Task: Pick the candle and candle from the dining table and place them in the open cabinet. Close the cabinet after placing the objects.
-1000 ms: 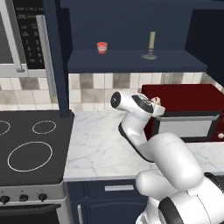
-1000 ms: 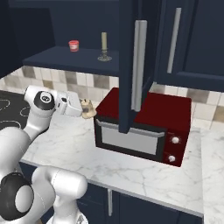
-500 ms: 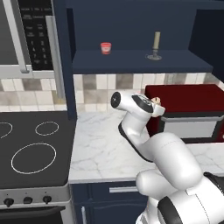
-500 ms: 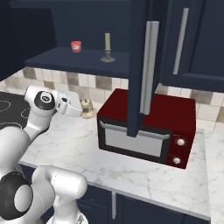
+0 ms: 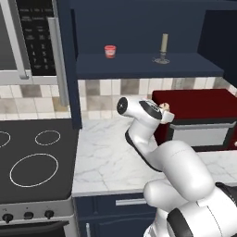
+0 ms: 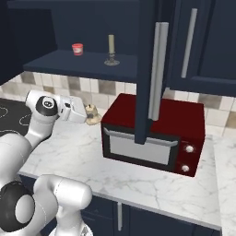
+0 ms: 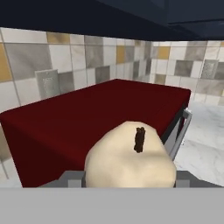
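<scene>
Cream candle [image 7: 130, 164] sits clamped in our half-open gripper [image 6: 91, 115] beside the toaster oven; lifting carelessly, we could clip the shelf [image 6: 83, 63] edge above it.

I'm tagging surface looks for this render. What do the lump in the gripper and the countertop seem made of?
Cream candle: looks like matte wax, lumpy, with a dark wick stub on top. Countertop: looks like polished white marble, going by the grey veins; being rendered, it could be laminate.
</scene>
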